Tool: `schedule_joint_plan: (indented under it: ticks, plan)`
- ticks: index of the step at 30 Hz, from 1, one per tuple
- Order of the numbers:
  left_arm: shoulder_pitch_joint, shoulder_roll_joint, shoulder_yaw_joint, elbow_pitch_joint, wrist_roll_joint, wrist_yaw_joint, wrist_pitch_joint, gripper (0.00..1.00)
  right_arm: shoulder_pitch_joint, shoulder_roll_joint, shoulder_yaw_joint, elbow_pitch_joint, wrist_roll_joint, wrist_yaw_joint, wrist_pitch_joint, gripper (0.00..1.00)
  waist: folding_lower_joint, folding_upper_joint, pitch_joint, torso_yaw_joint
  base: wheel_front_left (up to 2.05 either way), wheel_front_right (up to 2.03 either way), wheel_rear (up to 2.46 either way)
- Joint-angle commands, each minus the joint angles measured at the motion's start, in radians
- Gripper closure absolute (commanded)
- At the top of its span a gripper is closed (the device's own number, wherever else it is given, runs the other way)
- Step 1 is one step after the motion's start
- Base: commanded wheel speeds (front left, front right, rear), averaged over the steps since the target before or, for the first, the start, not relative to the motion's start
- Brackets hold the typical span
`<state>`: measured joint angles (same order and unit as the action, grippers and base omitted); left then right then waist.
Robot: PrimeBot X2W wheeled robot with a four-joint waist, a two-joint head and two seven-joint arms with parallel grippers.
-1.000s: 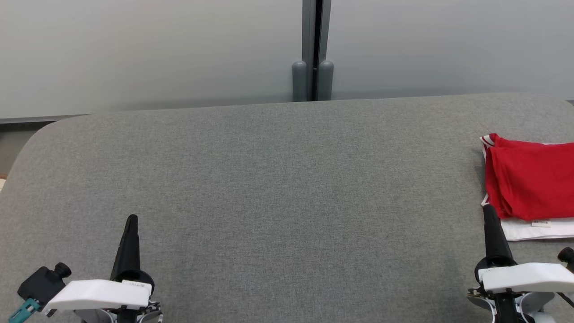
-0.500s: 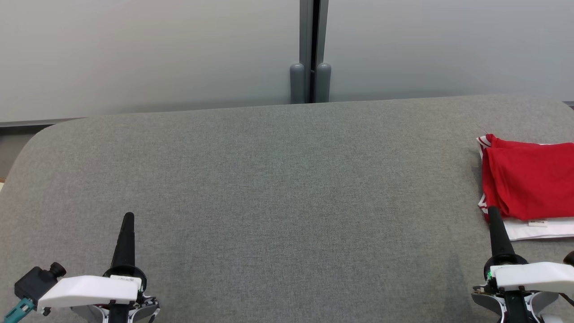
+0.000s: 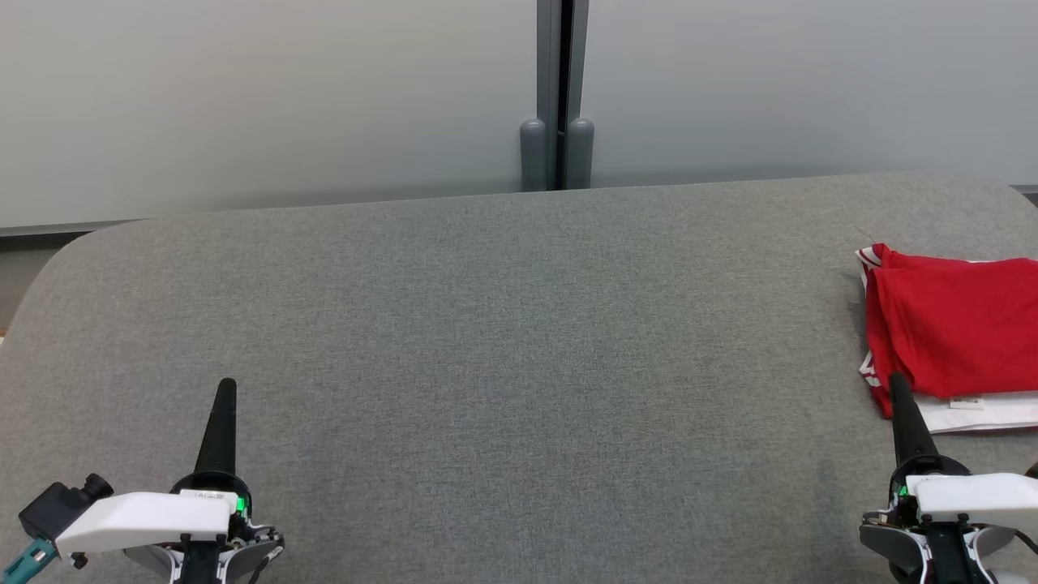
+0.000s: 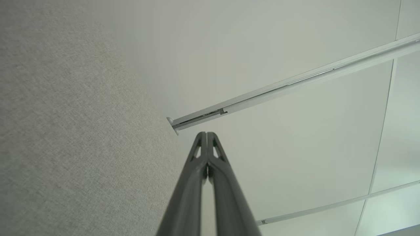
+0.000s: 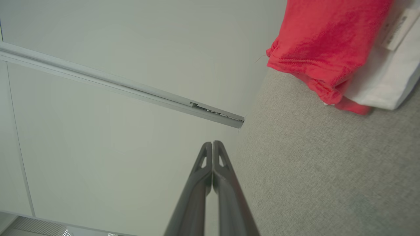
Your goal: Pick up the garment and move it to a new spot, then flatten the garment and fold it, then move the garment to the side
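Observation:
A folded red garment point(image 3: 953, 332) lies at the right edge of the grey table point(image 3: 503, 324), on top of a white folded piece point(image 3: 985, 412). In the right wrist view the red garment point(image 5: 321, 36) sits at the upper right, with the white piece point(image 5: 384, 82) beneath it. My right gripper point(image 3: 895, 379) is shut and empty, its tip just at the garment's near left corner. Shut and empty too, my left gripper point(image 3: 227, 384) hovers over the table's near left part. Both pairs of fingertips point(image 4: 206, 134) point(image 5: 212, 143) are pressed together.
A pale partition wall point(image 3: 284, 97) with a grey vertical joint point(image 3: 558, 89) stands behind the table's far edge. The table's left corner is rounded, with floor beyond it point(image 3: 20, 268).
The head camera has shifted, so the picture slid slightly left and down. Both grippers stay shut and sit at about the same height in view. The garment lies as before.

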<state>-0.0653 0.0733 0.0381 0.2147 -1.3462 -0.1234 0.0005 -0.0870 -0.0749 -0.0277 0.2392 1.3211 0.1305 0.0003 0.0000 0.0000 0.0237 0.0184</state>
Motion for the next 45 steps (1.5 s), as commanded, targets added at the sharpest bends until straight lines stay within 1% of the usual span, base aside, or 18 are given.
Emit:
schedule_joint_plan:
  ticks: [1, 25, 42, 45]
  plan:
    - [-0.018, 0.006, 0.007, -0.002, -0.017, -0.008, 0.006, 1.00, -0.017, -0.006, -0.006, -0.006, 0.020, 0.000, 0.005, 1.00, 0.0000, 0.0000, 0.000, 0.000, 0.00, 0.00, 0.00]
    - [-0.037, 0.003, 0.032, 0.018, -0.195, -0.009, 0.060, 1.00, -0.021, -0.002, -0.038, 0.000, 0.213, 0.000, 0.061, 1.00, 0.0000, 0.0000, -0.012, -0.011, 0.00, 0.00, 0.00]
    - [-0.048, 0.000, 0.048, 0.031, -0.296, -0.010, 0.091, 1.00, -0.021, 0.001, -0.057, 0.003, 0.320, 0.000, 0.093, 1.00, 0.0000, 0.0000, -0.020, -0.018, 0.00, 0.00, 0.00]
    - [-0.048, 0.000, 0.049, 0.031, -0.294, -0.010, 0.091, 1.00, -0.021, 0.002, -0.058, 0.004, 0.318, 0.000, 0.093, 1.00, 0.0000, 0.0000, -0.020, -0.018, 0.00, 0.00, 0.00]
